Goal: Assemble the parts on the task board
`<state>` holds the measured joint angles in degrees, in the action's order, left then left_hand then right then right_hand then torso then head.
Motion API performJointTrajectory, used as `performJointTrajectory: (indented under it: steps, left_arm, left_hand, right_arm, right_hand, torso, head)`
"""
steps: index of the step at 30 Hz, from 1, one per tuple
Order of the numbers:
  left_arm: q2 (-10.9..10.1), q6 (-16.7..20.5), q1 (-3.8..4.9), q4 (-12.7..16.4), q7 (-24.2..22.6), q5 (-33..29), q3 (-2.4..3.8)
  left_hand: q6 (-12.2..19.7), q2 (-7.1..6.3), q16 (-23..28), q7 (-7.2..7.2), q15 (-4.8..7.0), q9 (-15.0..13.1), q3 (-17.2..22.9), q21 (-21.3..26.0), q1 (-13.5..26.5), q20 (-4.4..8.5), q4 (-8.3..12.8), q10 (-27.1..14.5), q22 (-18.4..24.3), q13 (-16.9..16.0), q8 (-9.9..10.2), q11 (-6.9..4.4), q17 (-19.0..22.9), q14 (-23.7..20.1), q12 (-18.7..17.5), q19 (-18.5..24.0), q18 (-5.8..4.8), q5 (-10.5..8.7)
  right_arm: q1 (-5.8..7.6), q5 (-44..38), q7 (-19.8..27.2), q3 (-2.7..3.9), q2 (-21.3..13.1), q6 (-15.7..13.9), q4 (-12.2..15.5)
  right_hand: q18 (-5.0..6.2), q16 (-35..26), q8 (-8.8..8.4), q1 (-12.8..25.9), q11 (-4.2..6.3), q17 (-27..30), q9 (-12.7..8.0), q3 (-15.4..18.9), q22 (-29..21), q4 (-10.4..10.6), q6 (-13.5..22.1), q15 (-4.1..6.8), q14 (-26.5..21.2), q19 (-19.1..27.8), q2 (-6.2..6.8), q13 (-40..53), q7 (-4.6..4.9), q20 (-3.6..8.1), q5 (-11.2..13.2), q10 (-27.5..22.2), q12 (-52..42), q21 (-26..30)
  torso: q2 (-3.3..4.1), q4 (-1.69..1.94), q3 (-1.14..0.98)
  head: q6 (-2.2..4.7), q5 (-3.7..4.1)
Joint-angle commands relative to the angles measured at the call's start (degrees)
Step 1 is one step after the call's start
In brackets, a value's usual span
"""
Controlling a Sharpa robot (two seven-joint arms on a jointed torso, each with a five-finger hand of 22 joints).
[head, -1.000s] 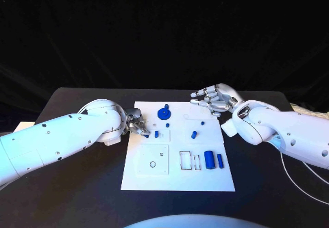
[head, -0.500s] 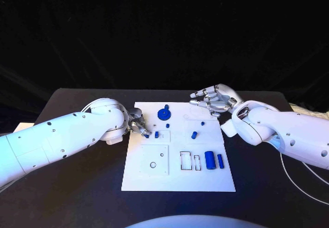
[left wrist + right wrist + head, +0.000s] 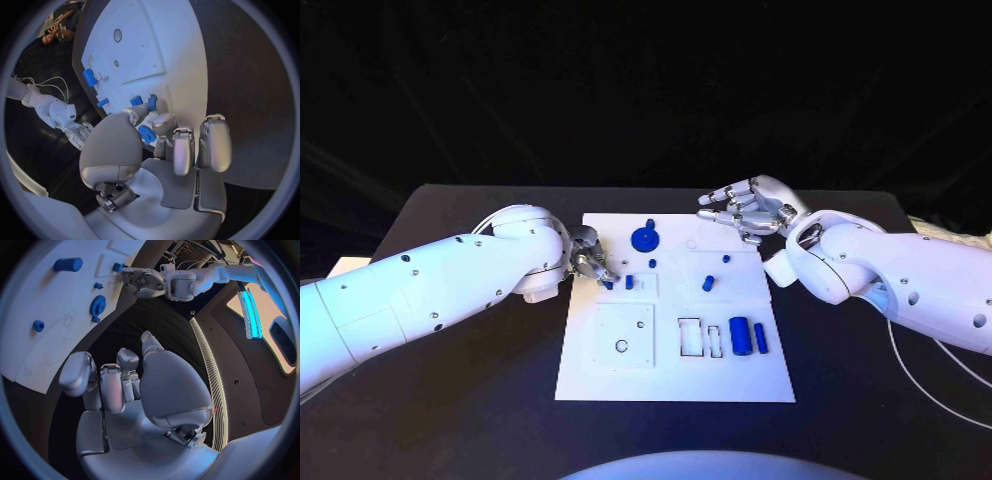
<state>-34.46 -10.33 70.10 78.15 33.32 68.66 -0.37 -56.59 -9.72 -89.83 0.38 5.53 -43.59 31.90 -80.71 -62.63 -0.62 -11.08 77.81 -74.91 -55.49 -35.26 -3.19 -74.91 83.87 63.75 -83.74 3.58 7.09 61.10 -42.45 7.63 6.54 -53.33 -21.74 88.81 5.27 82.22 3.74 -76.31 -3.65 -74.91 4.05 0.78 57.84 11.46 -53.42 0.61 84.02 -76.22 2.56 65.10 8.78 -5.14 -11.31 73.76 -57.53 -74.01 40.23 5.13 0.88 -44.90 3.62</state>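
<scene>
Two hands work here. The left hand (image 3: 586, 259) pinches a small blue part (image 3: 147, 134) at the task board's (image 3: 672, 375) left edge; the right hand (image 3: 750, 211), fingers loosely curled on nothing, hovers off the far right corner. One gear (image 3: 646, 239), two cylinders (image 3: 740, 336) and several smaller blue parts lie on the board.

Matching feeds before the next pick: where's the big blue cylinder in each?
Head view: big blue cylinder, near right of the task board.
Left wrist view: cylinder at the board edge far from the left hand.
Right wrist view: cylinder out of view.
Shared landmark: the board.
</scene>
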Motion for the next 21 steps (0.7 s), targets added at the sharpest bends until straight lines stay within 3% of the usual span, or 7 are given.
performJointTrajectory:
  steps: [1, 10, 21]
  left_arm:
    - [0.2, -2.0, -0.51, 0.1, 1.0, -0.7, -0.38]
    - [0.2, -1.3, -0.5, 0.0, 1.2, -0.6, -0.37]
    - [0.0, -1.1, -0.5, 0.4, 1.3, -0.4, -0.35]
  left_hand:
    - [-0.4, -0.09, -0.2, 0.1, 0.42, -0.1, -0.9, -0.4, 1.1, 0.05, -0.2, 0.5, -3.6, 0.0, 0.1, -0.04, -15.1, 6.1, 0.2, -0.4, -0.62, -0.36]
    - [-1.2, -0.41, -0.2, -0.03, 0.51, -0.2, -4.9, -0.6, 3.0, 0.16, -1.9, 0.9, -4.0, -0.4, 0.1, -0.14, -15.1, 6.1, 0.6, -0.7, -0.72, -0.36]
    - [-1.5, -0.34, -0.2, -0.16, 0.55, -0.3, -5.8, -0.8, 3.0, 0.19, -2.1, 1.0, -4.3, -0.5, 0.0, -0.22, -15.1, 6.1, 0.7, -0.8, -0.78, -0.32]
  right_arm:
    - [-0.04, -0.2, 0.2, 0.0, 0.1, 0.9, 0.0]
    - [-0.04, -0.2, 0.3, 0.0, 0.1, 0.9, 0.0]
    - [-0.04, -0.2, 0.3, 0.0, 0.1, 0.9, 0.0]
  right_hand:
    - [0.85, -0.3, 0.12, 0.0, -0.09, -2.1, 0.1, 0.2, -0.1, 0.0, -0.2, 0.15, 3.1, 0.3, -0.39, 0.0, 0.09, -0.03, -0.2, -0.3, 0.2, 0.2]
    - [0.85, -0.3, 0.12, 0.0, -0.09, -2.1, 0.1, 0.2, -0.1, 0.0, -0.2, 0.15, 3.1, 0.3, -0.39, 0.0, 0.09, -0.03, -0.2, -0.3, 0.2, 0.2]
    - [0.85, -0.3, 0.12, 0.0, -0.09, -2.1, 0.1, 0.2, -0.1, 0.0, -0.2, 0.15, 3.1, 0.3, -0.39, 0.0, 0.09, -0.03, -0.2, -0.3, 0.2, 0.2]
  torso:
    - [-0.02, -0.01, 0.04]
    - [-0.05, 0.03, 0.01]
    - [-0.01, 0.04, 0.02]
  head:
    - [-0.03, 0.02]
    - [-0.09, 0.02]
    - [-0.16, 0.12]
